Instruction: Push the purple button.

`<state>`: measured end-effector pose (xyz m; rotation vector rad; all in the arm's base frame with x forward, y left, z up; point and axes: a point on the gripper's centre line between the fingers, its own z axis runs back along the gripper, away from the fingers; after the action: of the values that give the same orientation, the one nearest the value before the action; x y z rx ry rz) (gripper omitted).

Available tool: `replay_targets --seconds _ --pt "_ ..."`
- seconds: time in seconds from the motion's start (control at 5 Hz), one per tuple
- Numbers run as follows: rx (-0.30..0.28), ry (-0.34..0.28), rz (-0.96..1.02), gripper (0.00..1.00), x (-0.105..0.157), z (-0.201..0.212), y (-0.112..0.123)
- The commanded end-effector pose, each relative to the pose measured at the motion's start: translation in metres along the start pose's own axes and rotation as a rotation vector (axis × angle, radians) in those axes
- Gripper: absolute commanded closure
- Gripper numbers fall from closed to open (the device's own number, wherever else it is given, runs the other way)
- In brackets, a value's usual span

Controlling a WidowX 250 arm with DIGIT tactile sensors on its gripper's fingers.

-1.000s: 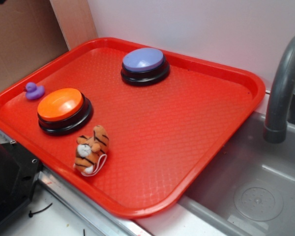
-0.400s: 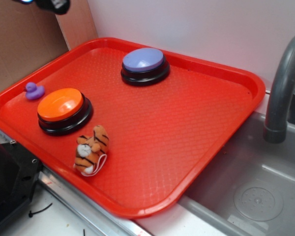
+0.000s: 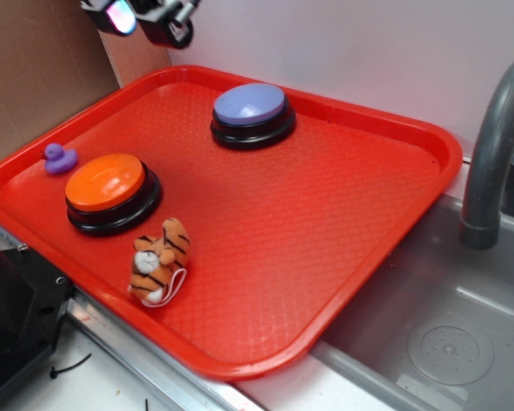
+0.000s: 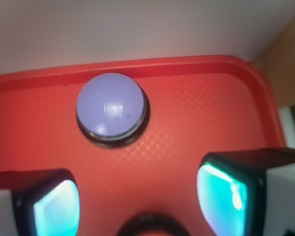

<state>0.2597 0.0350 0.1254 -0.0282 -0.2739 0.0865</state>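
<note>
Nearest the exterior camera, at about 7 o'clock on the red tray, lies a small striped tiger plush, on its side, clear of everything else. Just beyond it, toward 9 o'clock, sits the orange button on its black base, near the plush but not touching. Farther left, close to the tray's rim at about 10 o'clock, stands the tiny purple duck, apart from the orange button. Off the tray's right edge, at 3 to 4 o'clock, opens a grey sink, with a grey faucet arching above it. Farther back, at about 12 o'clock on the tray, rests the purple button, pale lavender dome on a black ring, alone and well apart from the orange one; in the wrist view, seen again just above centre, close to the tray's far rim, nothing on top of it. Farthest and highest, at about 11 o'clock in the exterior view, hangs the gripper above the tray's back left corner, not touching button or tray, to the left of the purple button. In the wrist view, gripper with both glowing teal fingertips spread wide apart at the bottom edge, jaws released, tray and the orange button's black rim between them, the purple button ahead of the gap and untouched. Behind the tray, brown cardboard to the left and a white wall at the rear.
</note>
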Motion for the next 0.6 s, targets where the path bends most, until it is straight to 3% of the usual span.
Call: replay_targets --seconds 0.0,0.4 --pt "0.008 -0.091 -0.172 0.0 0.042 -0.027 -0.018" --pt "0.029 -0.031 -0.217 0.0 0.047 -0.067 -0.024"
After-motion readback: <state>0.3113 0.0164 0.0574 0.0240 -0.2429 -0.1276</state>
